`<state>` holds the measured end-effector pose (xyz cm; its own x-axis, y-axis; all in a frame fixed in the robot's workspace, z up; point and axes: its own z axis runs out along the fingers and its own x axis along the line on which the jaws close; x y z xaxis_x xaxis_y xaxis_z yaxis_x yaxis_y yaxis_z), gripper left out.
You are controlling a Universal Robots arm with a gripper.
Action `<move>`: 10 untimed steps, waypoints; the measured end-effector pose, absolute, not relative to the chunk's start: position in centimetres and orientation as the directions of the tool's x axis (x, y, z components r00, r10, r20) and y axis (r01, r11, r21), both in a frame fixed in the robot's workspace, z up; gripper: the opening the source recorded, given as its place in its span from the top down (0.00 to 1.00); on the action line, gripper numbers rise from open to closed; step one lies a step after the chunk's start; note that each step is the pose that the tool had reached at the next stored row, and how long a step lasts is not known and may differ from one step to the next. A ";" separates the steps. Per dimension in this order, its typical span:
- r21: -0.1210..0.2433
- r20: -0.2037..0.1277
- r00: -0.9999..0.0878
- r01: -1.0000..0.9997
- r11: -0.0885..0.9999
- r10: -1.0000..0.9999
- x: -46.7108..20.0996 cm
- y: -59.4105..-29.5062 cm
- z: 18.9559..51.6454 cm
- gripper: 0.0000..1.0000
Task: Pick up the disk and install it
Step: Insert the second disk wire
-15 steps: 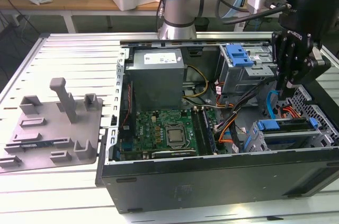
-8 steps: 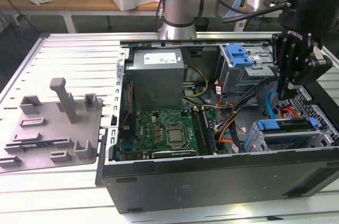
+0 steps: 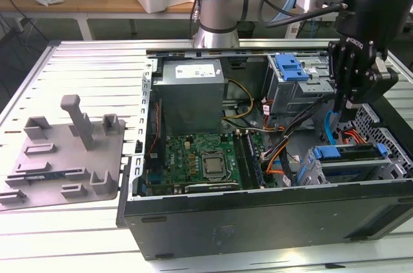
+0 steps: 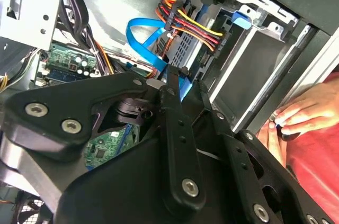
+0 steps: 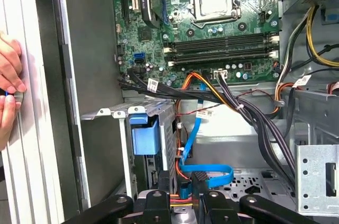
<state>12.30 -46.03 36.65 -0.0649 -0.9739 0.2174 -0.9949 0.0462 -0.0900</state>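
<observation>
1. Far left of the exterior view: a grey moulded fixture (image 3: pixel 64 157) lies flat on the slatted worktop (image 3: pixel 90 66), well apart from the gripper.

2. Centre: the open computer case (image 3: pixel 258 221) lies on its side. The power supply (image 3: pixel 192 92) sits in its upper left, and the motherboard (image 3: pixel 203 163) is just below that.

3. Upper right of the case: a blue caddy (image 3: pixel 290 68) sits in the upper drive cage (no labelled drive is visible in it).

4. Right: the gripper (image 3: pixel 350 115) hangs inside the case, pointing down, between the upper cage and the lower bay. It is partly open. No disk is visible in it.

5. Lower right: the disk (image 3: pixel 348 155) appears to sit in the lower bay, with only its blue carrier edge exposed (the label is hidden). It lies directly beneath the gripper, near but apart. Its long axis runs left to right across the frame, along the case's near wall.

6. In the second wrist view the gripper (image 4: pixel 172 78) hovers just beside the blue data cable (image 4: pixel 145 33) and the coloured power wires (image 4: pixel 196 25) leading to the bay.

7. A person's hands are beyond the case rim at the right of the second wrist view.
</observation>
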 end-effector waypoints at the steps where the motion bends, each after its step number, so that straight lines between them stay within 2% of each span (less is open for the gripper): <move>1: -0.090 0.217 -0.070 -0.995 0.052 -0.974 12.3 -46.0 36.6 0.70; 10: -0.090 0.220 -0.095 -0.993 0.077 -0.971 12.4 -45.7 36.4 0.70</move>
